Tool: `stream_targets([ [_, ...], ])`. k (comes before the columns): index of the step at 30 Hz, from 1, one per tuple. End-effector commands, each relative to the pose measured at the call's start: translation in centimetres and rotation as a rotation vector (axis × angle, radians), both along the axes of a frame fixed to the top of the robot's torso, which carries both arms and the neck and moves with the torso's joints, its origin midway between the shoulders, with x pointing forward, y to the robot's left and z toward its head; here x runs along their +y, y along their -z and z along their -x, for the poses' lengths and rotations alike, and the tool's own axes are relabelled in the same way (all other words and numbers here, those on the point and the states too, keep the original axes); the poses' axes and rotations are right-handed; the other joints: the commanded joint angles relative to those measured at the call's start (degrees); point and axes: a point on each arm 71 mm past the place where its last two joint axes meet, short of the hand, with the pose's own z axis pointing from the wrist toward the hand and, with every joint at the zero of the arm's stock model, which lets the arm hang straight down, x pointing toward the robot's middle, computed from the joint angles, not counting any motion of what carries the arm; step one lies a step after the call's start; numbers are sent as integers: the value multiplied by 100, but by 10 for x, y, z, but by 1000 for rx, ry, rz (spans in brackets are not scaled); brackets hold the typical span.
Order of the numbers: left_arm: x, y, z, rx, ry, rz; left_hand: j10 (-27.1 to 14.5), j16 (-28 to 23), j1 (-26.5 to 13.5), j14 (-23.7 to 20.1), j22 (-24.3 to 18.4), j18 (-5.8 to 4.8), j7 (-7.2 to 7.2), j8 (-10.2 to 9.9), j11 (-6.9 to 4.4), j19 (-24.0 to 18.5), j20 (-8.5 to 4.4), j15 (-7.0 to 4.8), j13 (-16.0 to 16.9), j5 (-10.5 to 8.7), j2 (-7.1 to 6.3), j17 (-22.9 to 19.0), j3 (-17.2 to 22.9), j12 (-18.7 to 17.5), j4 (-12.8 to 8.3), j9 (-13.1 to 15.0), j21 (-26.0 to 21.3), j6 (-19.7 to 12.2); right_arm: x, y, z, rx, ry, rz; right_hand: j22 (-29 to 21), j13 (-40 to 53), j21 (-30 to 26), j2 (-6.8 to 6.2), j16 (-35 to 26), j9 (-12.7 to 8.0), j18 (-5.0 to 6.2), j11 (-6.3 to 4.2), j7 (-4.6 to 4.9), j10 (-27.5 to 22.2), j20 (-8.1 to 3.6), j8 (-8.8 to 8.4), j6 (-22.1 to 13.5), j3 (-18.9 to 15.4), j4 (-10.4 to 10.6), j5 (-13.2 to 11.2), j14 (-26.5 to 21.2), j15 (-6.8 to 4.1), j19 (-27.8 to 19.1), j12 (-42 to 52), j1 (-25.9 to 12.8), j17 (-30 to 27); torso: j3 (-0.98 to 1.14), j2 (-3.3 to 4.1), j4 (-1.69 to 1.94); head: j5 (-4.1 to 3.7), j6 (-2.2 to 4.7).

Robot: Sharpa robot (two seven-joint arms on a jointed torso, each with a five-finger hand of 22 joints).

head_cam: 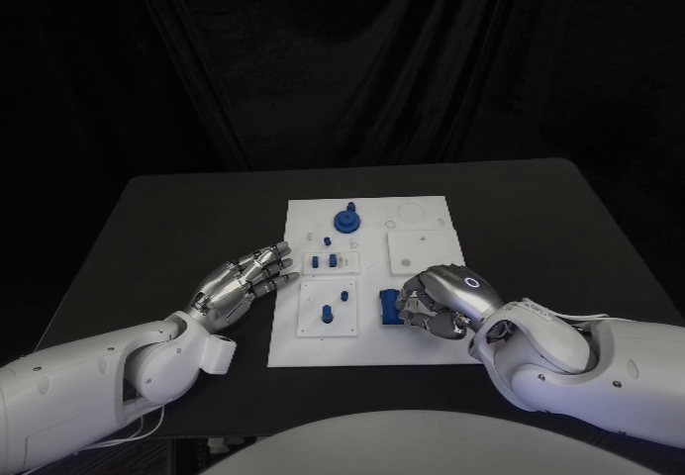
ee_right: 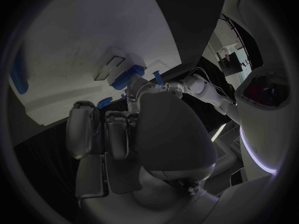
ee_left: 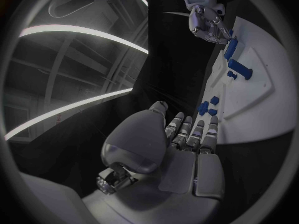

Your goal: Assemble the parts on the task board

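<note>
Right hand is nearest you, fingers curled at the blue block on the board's near edge — you cannot tell if it grips; left hand hovers wide, empty; block looks rigid, light, slick — pinch its flat sides.

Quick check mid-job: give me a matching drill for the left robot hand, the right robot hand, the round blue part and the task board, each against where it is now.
1. left robot hand
2. right robot hand
3. round blue part
4. task board

a. far end of the board
b. middle of the black table
c. fingers extended at the board's left edge
d. curled at the blue block near the board's right front

Pairs: 1-c, 2-d, 3-a, 4-b
</note>
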Motion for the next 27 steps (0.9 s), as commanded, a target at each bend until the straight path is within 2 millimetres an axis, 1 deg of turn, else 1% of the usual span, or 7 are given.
stream_targets([
  [1, -1, -1, 1, -5, 8, 18, 19, 20, 25, -6, 5, 31, 251, 19, 37, 37, -3, -8, 7, 11, -35, 8, 41, 39, 1, 6, 2, 28, 0, 2, 0, 16, 14, 16, 1147, 1507, 43, -22, -8, -15, -41, 13, 21, 594, 19, -56, -132, 61, 30, -35, 569, 20, 143, 31, -46, 1316, 0, 0, 0, 3, 1],
  [6, -2, 0, 1, -4, 10, 19, 19, 20, 25, -6, 5, 31, 251, 19, 37, 37, -3, -8, 7, 11, -35, 8, 41, 39, 1, 6, 2, 28, 0, 3, 0, 23, 12, 22, 1149, 1507, 56, -1, -17, -107, -45, 72, 95, 594, 47, -278, -300, 147, 70, -27, 565, 66, 147, 31, -64, 1299, 0, 0, 0, -10, 1],
  [7, -2, 0, 1, -4, 10, 20, 19, 20, 25, -6, 5, 31, 251, 19, 37, 37, -3, -8, 7, 11, -35, 8, 41, 39, 1, 6, 2, 28, 0, 3, 0, 25, 12, 25, 1147, 1507, 52, 38, -20, -180, -44, 112, 137, 594, 75, -416, -373, 204, 104, -11, 564, 100, 145, 31, -92, 1291, 0, 0, 0, -12, 1],
  [9, -2, 0, 1, -4, 11, 20, 19, 20, 25, -6, 5, 31, 251, 19, 37, 37, -3, -8, 7, 11, -35, 8, 41, 39, 1, 6, 2, 28, 0, 3, 0, 27, 11, 28, 1146, 1507, 50, 94, -28, -251, -43, 139, 168, 594, 98, -528, -411, 251, 138, -11, 561, 124, 143, 31, -146, 1278, 0, 0, 0, -11, 1],
  [16, -2, 0, 1, -3, 11, 19, 25, 29, 25, -3, 4, 34, 256, 22, 47, 38, -3, -3, 7, 15, -39, 9, 54, 49, 2, 7, 2, 39, 0, 3, 1, 28, 6, 27, 1143, 1507, 49, 232, -45, -473, -40, 186, 231, 594, 147, -814, -501, 365, 134, 3, 554, 168, 140, 31, -285, 1245, 0, 0, 0, -21, 1],
  [21, -2, 0, 1, -4, 10, 20, 27, 33, 25, -2, 4, 34, 258, 23, 50, 39, -3, -3, 8, 17, -39, 9, 58, 56, 1, 8, 2, 44, 0, -1, 4, 13, 0, 4, 1144, 1507, 56, 213, -44, -572, -38, 143, 230, 594, 140, -927, -540, 422, 88, 35, 554, 143, 141, 31, -261, 1244, 0, 0, 0, -17, 1],
  [27, -2, -1, 1, -9, 7, 24, 51, 52, 30, 5, 11, 40, 266, 31, 77, 46, -3, 7, 13, 27, -40, 11, 81, 103, -2, 11, 7, 75, -2, -11, 7, -16, -1, -33, 1146, 1507, 63, 197, -43, -626, -38, 110, 210, 594, 122, -973, -519, 466, 53, 95, 554, 116, 143, 31, -237, 1246, 0, 0, 0, -32, 1],
])
